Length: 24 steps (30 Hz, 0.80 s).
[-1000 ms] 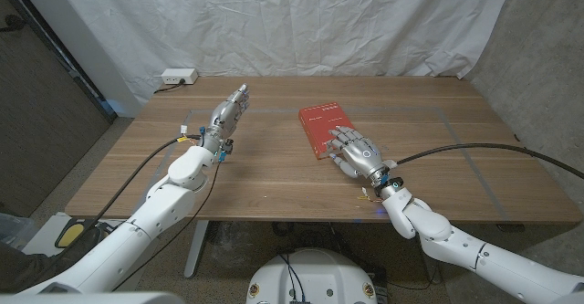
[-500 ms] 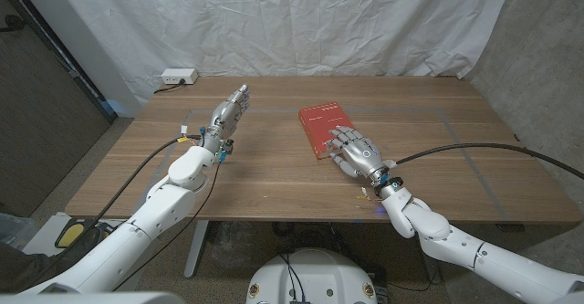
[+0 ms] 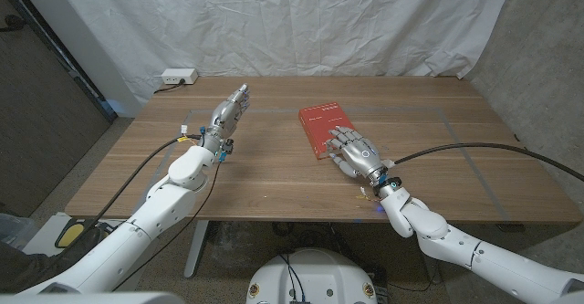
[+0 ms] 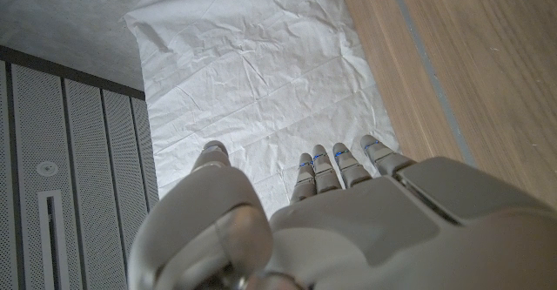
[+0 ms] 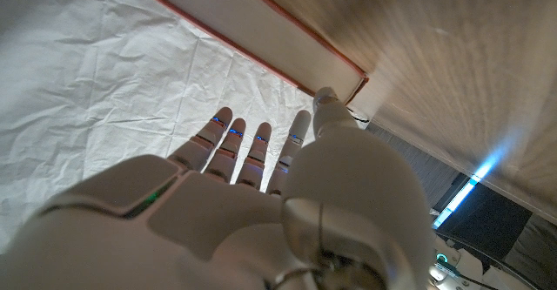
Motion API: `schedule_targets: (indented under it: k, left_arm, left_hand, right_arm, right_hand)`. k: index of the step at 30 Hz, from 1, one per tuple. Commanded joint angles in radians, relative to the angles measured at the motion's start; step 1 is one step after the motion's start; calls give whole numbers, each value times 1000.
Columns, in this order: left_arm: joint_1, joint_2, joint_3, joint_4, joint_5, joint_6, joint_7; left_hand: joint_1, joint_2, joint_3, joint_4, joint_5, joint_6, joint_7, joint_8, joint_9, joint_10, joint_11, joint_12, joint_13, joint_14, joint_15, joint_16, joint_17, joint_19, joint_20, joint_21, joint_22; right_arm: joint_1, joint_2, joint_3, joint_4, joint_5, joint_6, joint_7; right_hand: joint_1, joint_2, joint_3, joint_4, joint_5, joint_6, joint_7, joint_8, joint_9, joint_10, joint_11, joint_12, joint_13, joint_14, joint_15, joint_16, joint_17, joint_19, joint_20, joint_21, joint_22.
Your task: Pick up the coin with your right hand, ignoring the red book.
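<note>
2 hands of mine are over the wooden table [image 3: 274, 172]. My right hand [image 3: 356, 152] sits at the near edge of the red book [image 3: 323, 128], its fingers [image 3: 339, 138] spread apart and reaching onto the cover, with nothing gripped in them. In the right wrist view those fingers point toward the book's page edge, and my thumb [image 5: 326, 107] is just beside its corner. The coin I cannot make out in any picture, so I cannot tell where it lies. My left hand [image 3: 227, 114] is well apart from the book, on the table's left side, fingers straight and together, holding nothing. A white power strip [image 3: 178, 77] lies at the table's far left corner.
</note>
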Motion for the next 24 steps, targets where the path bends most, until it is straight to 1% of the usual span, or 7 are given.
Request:
schedule_targets:
  k: [1, 12, 16, 24]
  left_arm:
    - [-5, 2, 2, 1, 2, 4, -4]
    - [8, 10, -6, -17, 2, 2, 2]
    - [14, 10, -7, -20, 3, -1, 5]
    - [28, 14, -14, -28, -1, 1, 13]
  left_hand:
    - [4, 8, -1, 0, -2, 6, -2, 2, 6, 3, -4, 2, 3, 5, -1, 0, 2, -6, -16, 3, 6]
    - [4, 9, -2, 0, -3, 6, -3, 2, 6, 2, -8, 2, 3, 5, 0, 0, 2, -6, -16, 3, 6]
    - [4, 9, -3, 0, -3, 7, -3, 2, 6, 4, -5, 2, 3, 6, -1, 1, 2, -6, -16, 3, 6]
    - [5, 10, -4, -1, -3, 8, -2, 3, 6, 4, -8, 2, 3, 6, 1, 1, 2, -6, -16, 3, 6]
  right_arm:
    - [12, 9, -8, 18, 10, 5, 1]
    - [21, 19, -16, 34, 18, 3, -7]
    - [22, 19, -16, 35, 21, 4, -9]
    - [32, 25, -22, 46, 24, 9, -11]
  right_hand:
    - [4, -7, -2, -2, -4, -1, -2, 8, 7, -7, -2, 7, 5, -2, -1, 1, 5, -2, -20, 2, 3]
    - [4, -4, -2, 0, -4, -6, -1, 19, 15, -8, -1, 10, 9, -2, -3, 2, 7, -2, -20, 5, 4]
    - [4, -2, -2, 1, -4, -6, -1, 23, 18, -8, -1, 10, 11, 0, -3, 3, 8, -2, -22, 5, 4]
    - [4, -1, -2, 1, -5, -3, -3, 33, 24, 0, -8, 16, 14, 3, -4, 5, 9, 0, -20, 8, 5]
